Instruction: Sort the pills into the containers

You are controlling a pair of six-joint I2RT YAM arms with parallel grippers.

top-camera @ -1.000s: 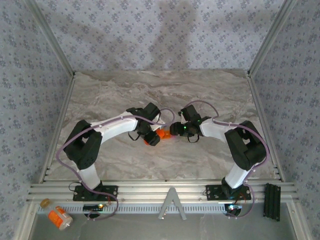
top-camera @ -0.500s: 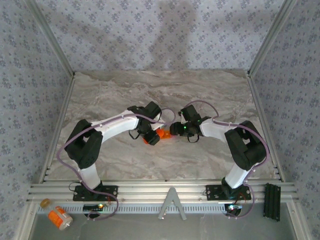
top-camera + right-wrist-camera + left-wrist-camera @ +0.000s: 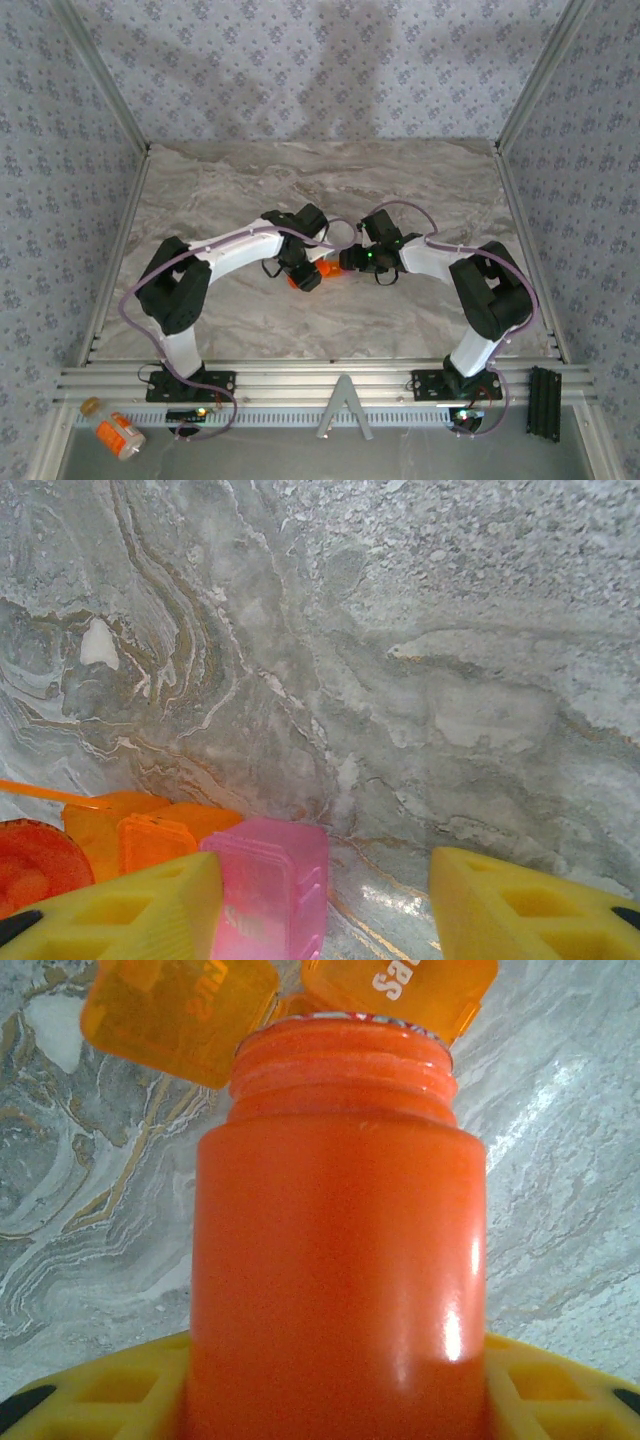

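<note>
At the centre of the marble table [image 3: 440,190], seen from above, the two arms meet tip to tip. The left gripper [image 3: 305,275] is clamped on the pill bottle [image 3: 335,1260]. In its wrist view the bottle stands up the middle of the frame between the yellow fingers [image 3: 110,1395] along the bottom edge, its threaded neck exposed at the top. Just past the neck, a translucent orange flap [image 3: 180,1015] with white lettering sits at upper right and a second flap [image 3: 400,995] at upper left. The right gripper [image 3: 348,262] has its jaws partly apart. In its wrist view the small orange box [image 3: 150,845] lies at lower left. Its pink end [image 3: 270,880] sits right against the left-hand finger, with bare marble between it and the other finger, so nothing is pinched. Off the table, at the lower left of the overhead frame, lies a labelled orange bottle [image 3: 120,435].
</note>
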